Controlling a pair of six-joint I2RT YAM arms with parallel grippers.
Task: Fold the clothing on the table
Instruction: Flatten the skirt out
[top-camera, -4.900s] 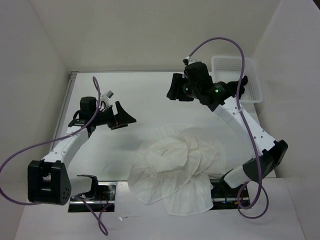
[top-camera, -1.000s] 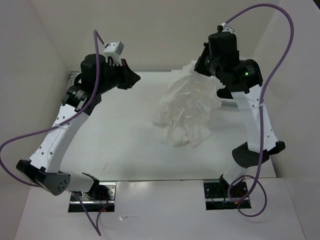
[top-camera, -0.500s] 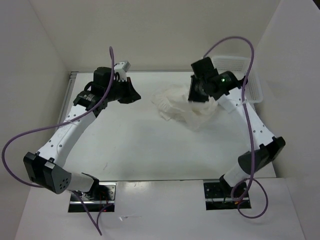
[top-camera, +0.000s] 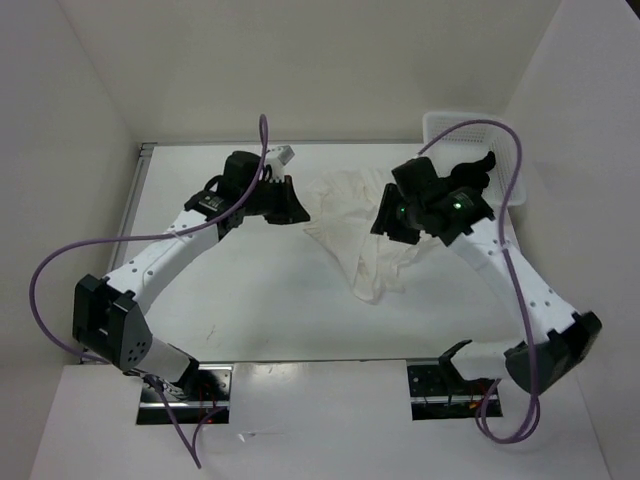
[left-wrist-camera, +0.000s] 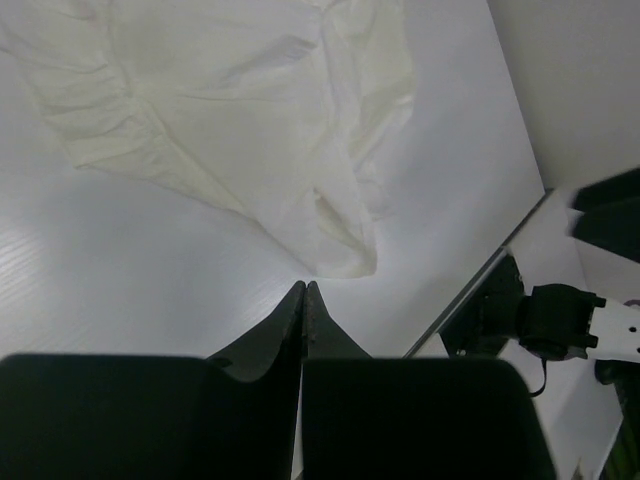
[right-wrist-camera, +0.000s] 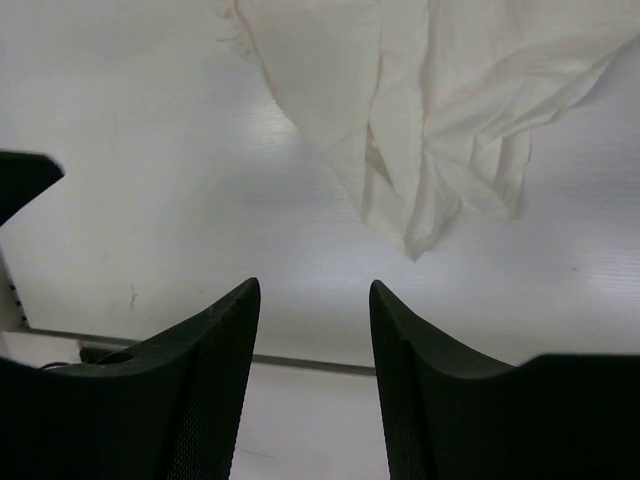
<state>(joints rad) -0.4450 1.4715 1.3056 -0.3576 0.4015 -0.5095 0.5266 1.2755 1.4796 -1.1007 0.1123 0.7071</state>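
The clothing (top-camera: 352, 238) is a thin white wrinkled garment, lying bunched in a loose heap on the table (top-camera: 240, 295) toward the back middle. My left gripper (top-camera: 300, 212) is shut just left of its edge; in the left wrist view the left gripper (left-wrist-camera: 304, 287) has its jaws pressed together with nothing between them, the clothing (left-wrist-camera: 250, 130) lying beyond the tips. My right gripper (top-camera: 379, 226) hangs over the heap's right side. In the right wrist view the right gripper (right-wrist-camera: 313, 290) is open and empty, with the clothing (right-wrist-camera: 420, 110) on the table ahead.
A white mesh basket (top-camera: 505, 160) stands at the back right corner, with something black in it. The table's metal edge (right-wrist-camera: 300, 362) runs below the right fingers. A black arm base (left-wrist-camera: 545, 320) stands beyond the table's near edge.
My right gripper came down from high at the back, opened and let go of the clothing, which now lies heaped on the table. The left gripper moved right up to its edge.
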